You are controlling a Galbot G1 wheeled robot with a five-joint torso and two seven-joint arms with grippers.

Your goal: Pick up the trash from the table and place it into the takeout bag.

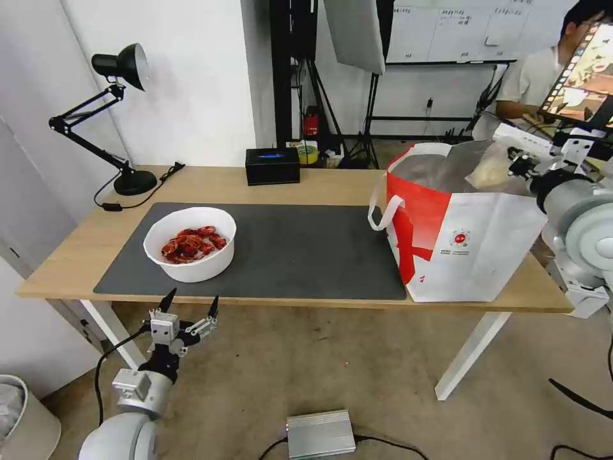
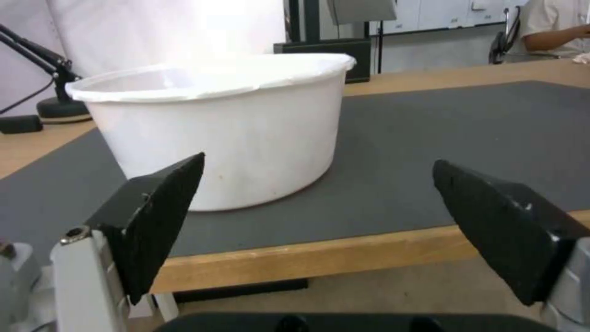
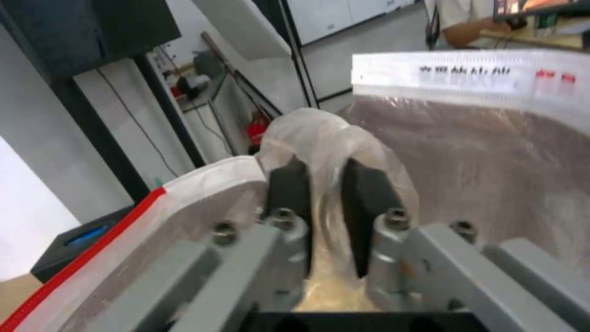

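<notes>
A white round bowl (image 1: 190,243) of red shells sits on the left part of the dark grey mat (image 1: 300,252) on the light-wood table (image 1: 76,249). My left gripper (image 1: 190,305) is held open just in front of the table's front edge, a little above the table top's height, facing the bowl (image 2: 221,129); its black fingers (image 2: 163,212) stand wide apart. At the table's right end stands the takeout bag (image 1: 460,249), white with a red side. My right gripper (image 1: 514,165) is over its open mouth, shut on a small clear bag (image 1: 490,170) with a pale lump. The clear bag (image 3: 326,133) bulges between the pads (image 3: 289,193), above the foil lining (image 3: 492,152).
A black desk lamp (image 1: 121,115) stands at the table's back left and a black tissue box (image 1: 272,166) at the back middle. On the floor lie a silver box (image 1: 319,434) and cables. A bin (image 1: 19,415) is at the lower left.
</notes>
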